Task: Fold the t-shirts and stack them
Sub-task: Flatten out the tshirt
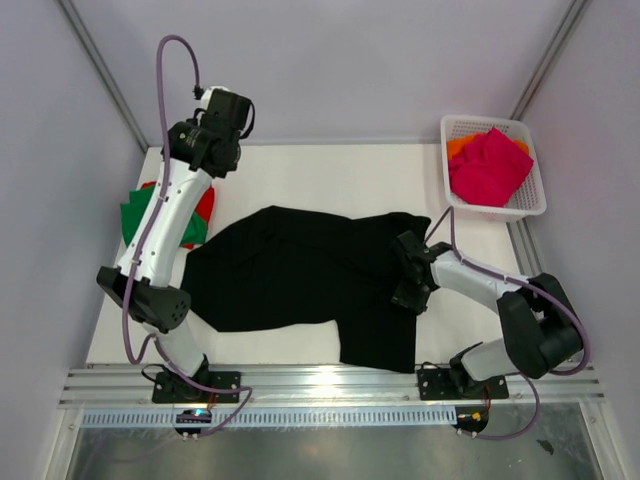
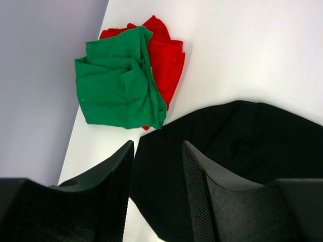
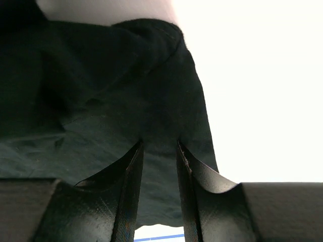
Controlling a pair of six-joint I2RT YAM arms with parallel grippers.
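Note:
A large black t-shirt [image 1: 290, 270] lies spread across the middle of the white table. My right gripper [image 1: 412, 272] is low on its right side. In the right wrist view that gripper [image 3: 159, 143] is part open, with both tips pressing into the black cloth [image 3: 101, 91] and some of it between them. My left gripper [image 2: 157, 143] is raised at the back left, open and empty, above the black t-shirt's left edge [image 2: 242, 141]. Ahead of it lies a crumpled green t-shirt [image 2: 116, 85] on top of a red one [image 2: 169, 60].
A white lattice basket [image 1: 495, 212] at the back right holds a magenta-pink t-shirt [image 1: 490, 165] over an orange one [image 1: 460, 145]. The green and red pile [image 1: 135, 218] sits against the left wall. A metal rail [image 1: 330, 385] runs along the near edge.

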